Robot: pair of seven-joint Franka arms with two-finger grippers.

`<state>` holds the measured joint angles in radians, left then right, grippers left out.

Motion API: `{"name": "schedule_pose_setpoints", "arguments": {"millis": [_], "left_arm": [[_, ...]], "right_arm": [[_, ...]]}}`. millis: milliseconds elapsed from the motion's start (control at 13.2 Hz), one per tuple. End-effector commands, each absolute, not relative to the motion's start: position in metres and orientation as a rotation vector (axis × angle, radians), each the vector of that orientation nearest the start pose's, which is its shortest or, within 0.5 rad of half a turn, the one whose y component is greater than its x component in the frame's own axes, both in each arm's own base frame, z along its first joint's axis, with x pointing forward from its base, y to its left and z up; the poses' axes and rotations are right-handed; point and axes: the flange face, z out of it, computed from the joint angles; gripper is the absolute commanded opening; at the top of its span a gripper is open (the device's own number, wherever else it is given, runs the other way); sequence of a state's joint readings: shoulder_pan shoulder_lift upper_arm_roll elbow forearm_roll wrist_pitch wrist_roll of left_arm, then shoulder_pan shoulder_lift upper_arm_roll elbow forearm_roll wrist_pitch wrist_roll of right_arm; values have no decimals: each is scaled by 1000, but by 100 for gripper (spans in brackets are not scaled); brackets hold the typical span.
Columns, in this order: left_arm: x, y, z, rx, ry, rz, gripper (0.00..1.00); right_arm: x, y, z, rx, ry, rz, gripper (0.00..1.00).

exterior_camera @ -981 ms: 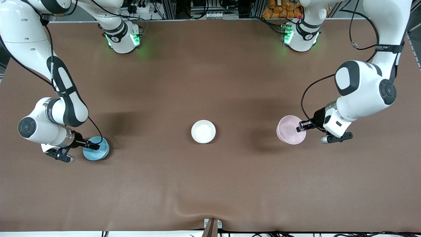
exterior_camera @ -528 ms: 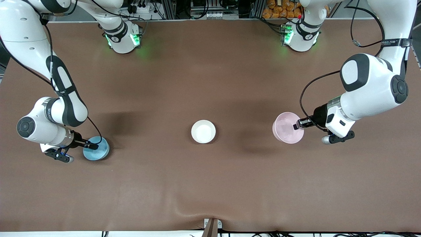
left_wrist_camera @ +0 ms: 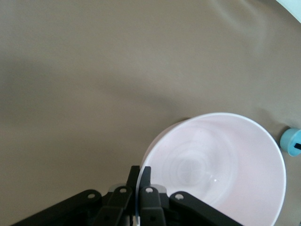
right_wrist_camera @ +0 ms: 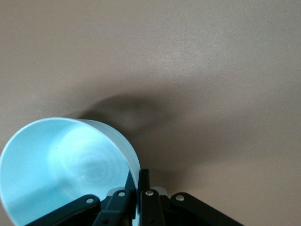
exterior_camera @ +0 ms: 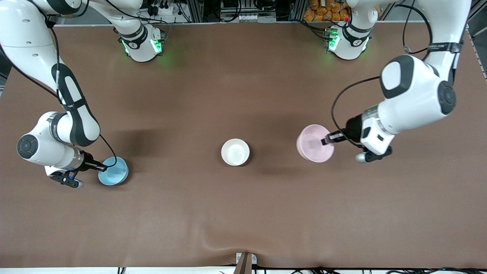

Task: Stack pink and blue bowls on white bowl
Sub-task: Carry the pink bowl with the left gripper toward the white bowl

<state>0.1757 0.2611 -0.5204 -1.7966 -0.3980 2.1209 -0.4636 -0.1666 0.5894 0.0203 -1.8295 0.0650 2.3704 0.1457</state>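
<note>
Matte brown tabletop (exterior_camera: 243, 213); smooth white bowl (exterior_camera: 235, 152) centred. Left pincer (exterior_camera: 328, 139) pinched pink bowl (exterior_camera: 315, 143) rim; right pincer (exterior_camera: 102, 167) pinched blue bowl (exterior_camera: 113, 171) rim.

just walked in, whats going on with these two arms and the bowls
Each arm has pinched a bowl by its rim. The left gripper holds the pink bowl up over the table, part of the way toward the white bowl at the middle. The right gripper is shut on the blue bowl at the right arm's end of the table. Nothing is stacked on the white bowl yet.
</note>
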Motion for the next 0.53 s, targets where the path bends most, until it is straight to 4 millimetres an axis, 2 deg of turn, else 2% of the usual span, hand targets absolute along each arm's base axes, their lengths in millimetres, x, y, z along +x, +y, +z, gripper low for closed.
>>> {"name": "schedule_pose_setpoints", "arguments": {"millis": [0,226,453], "left_arm": [[594,-252,435,-3557,-674,287,0],[598,-300,415,-3570,-694,373,0],[602,-344,372,-3599,-726,402,0]], "right_arm": [[631,-92,230,-3011,530,88,0],[633,-88,258,-3016,440,50,0],[631,-94,289,-3027,335,20,0]]}}
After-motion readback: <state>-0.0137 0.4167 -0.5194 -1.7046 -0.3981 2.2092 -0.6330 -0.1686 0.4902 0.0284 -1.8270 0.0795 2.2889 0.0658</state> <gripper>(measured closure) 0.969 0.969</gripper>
